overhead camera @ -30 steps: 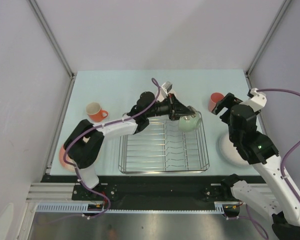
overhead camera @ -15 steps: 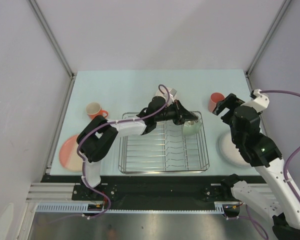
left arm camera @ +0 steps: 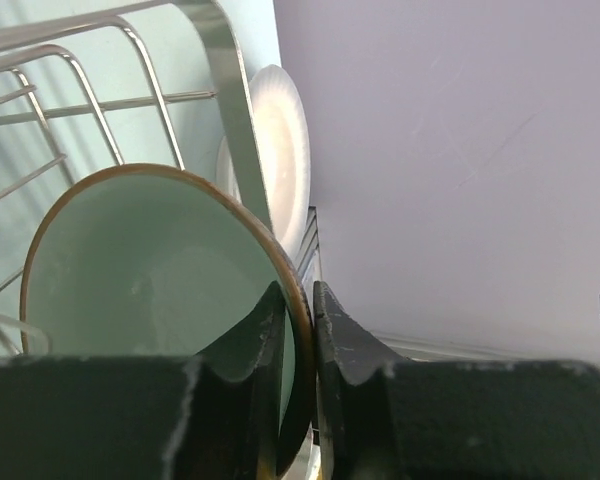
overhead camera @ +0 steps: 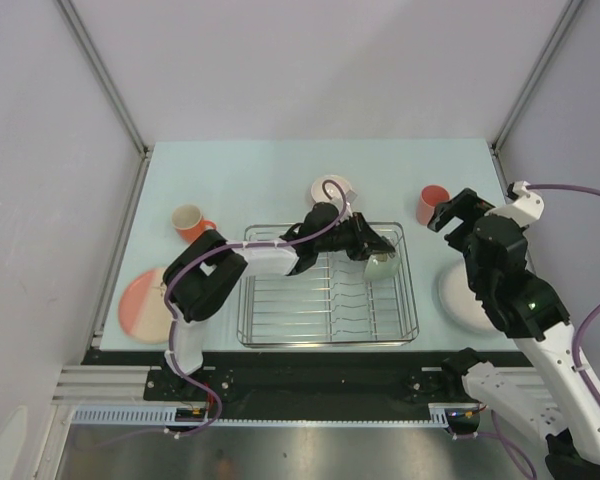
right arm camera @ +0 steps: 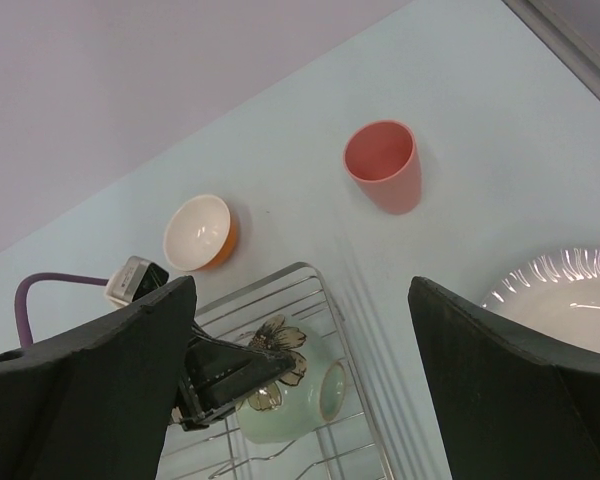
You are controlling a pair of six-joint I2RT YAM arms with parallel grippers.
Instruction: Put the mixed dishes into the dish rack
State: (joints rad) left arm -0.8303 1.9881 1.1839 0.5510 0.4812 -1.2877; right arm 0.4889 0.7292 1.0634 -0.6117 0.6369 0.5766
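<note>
left gripper (left arm camera: pixel 298 298): is clamping the rim of the grey-green bowl (left arm camera: pixel 145 265), with one finger (left arm camera: pixel 252 345) inside the bowl and the other pressing on the outside.
grey-green bowl: is lying tipped on its side in the far right corner of the dish rack (overhead camera: pixel 310 300), with its hollow facing the left wrist camera (the right wrist view is showing a flower print on its outer wall). Whether it is resting on the wires cannot be told.
right gripper (overhead camera: pixel 448 213): is hanging with its jaws spread wide and nothing between them, just beside the salmon-pink cup (overhead camera: pixel 431 203) but not touching it.
salmon-pink cup: is standing upright on the table (overhead camera: pixel 230 175), beyond the rack's far right corner.
white plate (overhead camera: pixel 458 300): is lying flat on the table to the right of the rack, partly under the right arm.
orange bowl (overhead camera: pixel 332 187): is sitting upright just behind the rack's far edge, showing its white inside.
orange mug (overhead camera: pixel 190 222): is standing left of the rack, with its handle pointing toward the rack.
salmon-pink plate (overhead camera: pixel 143 307): is lying flat near the table's left edge, apart from the rack.
</note>
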